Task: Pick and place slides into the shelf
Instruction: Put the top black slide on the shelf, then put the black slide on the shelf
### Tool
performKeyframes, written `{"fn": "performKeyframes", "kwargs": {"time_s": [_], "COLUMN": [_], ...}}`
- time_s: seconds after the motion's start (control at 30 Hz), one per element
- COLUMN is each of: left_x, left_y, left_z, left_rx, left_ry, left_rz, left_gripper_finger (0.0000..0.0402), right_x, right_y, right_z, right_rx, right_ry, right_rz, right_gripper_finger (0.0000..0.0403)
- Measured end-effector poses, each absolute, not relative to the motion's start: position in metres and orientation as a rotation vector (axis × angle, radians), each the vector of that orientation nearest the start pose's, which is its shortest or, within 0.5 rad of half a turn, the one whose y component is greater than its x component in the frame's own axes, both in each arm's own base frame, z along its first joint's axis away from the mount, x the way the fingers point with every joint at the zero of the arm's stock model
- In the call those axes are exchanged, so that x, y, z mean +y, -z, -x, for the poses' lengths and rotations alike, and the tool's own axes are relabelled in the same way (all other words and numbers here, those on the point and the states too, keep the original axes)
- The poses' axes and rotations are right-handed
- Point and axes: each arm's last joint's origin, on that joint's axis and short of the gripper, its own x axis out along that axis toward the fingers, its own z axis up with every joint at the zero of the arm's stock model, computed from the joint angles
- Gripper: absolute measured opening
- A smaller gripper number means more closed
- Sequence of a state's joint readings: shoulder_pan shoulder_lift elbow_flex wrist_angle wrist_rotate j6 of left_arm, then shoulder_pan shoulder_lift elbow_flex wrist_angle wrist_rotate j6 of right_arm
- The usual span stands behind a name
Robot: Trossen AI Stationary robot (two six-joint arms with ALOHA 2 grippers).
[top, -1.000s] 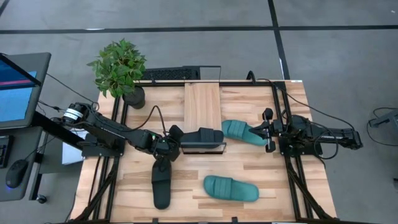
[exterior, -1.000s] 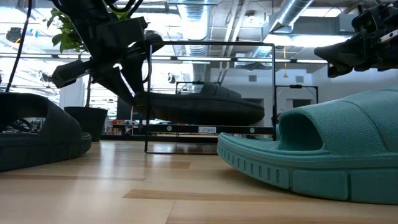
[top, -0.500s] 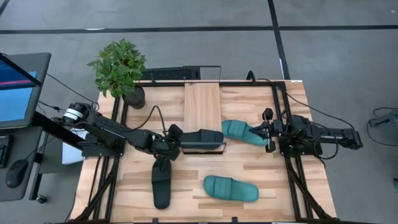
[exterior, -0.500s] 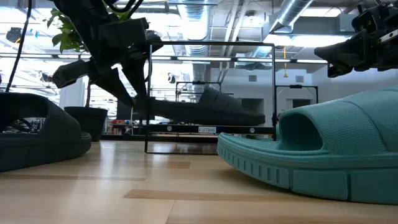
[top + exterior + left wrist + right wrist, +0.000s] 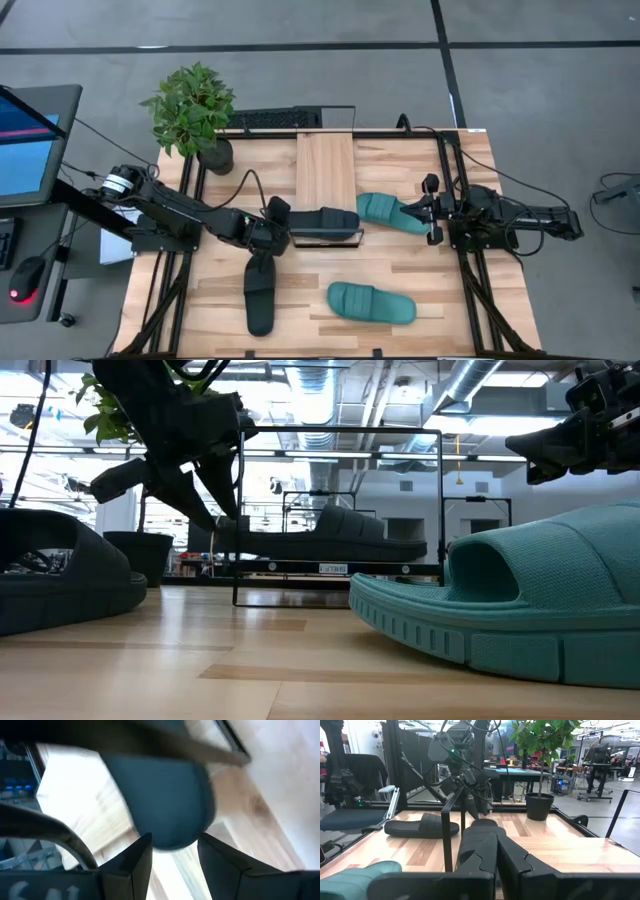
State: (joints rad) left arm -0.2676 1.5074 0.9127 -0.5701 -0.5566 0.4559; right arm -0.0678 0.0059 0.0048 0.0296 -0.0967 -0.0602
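Note:
A black slide point(image 5: 325, 222) lies level, sole down, across the near end of the light-wood shelf point(image 5: 325, 165); in the low view the same slide point(image 5: 330, 538) sits inside the wire frame point(image 5: 240, 510). My left gripper point(image 5: 287, 227) stands open at that slide's left end point(image 5: 170, 820), with the fingers point(image 5: 140, 857) just short of it. A second black slide point(image 5: 260, 290) and a teal slide point(image 5: 372, 303) lie on the table's near part. Another teal slide point(image 5: 385, 212) lies right of the shelf. My right gripper point(image 5: 432, 210) is shut and holds nothing. My left gripper is open at the black slide's rounded left end point(image 5: 172, 837), coming from the table's left and slanting down. Whether a fingertip point(image 5: 222, 522) touches that end, I cannot tell. The slide rests on the shelf by its own sole.
A potted plant point(image 5: 195, 110) stands at the table's far left corner, with a keyboard point(image 5: 275, 120) beside it past the far edge. Black frame rails point(image 5: 450, 190) run along the left and right sides. Bare wood shows between the two near slides and the shelf.
My left gripper has opened and let go of the black slide, rolling slightly while staying in place. The slide, which was tilted, has settled level on the shelf.

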Motion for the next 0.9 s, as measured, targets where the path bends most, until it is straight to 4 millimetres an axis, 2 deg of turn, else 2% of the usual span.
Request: {"fn": "performKeyframes", "kwargs": {"time_s": [0.53,0.9], "left_x": [-0.056,-0.038], "left_y": [-0.190,-0.190], "left_z": [-0.260,-0.261], "left_rx": [1.241,1.285], "left_ry": [0.004,-0.103], "left_rz": [-0.830,-0.752], "left_gripper_finger": [0.0147,0.0145], "right_x": [-0.004,-0.004], "right_y": [-0.168,-0.168], "right_z": [-0.098,-0.098], "right_rx": [-0.029,-0.029], "right_ry": [-0.028,-0.028], "right_rz": [0.062,0.062], "right_gripper_finger": [0.0000,0.0000]}}
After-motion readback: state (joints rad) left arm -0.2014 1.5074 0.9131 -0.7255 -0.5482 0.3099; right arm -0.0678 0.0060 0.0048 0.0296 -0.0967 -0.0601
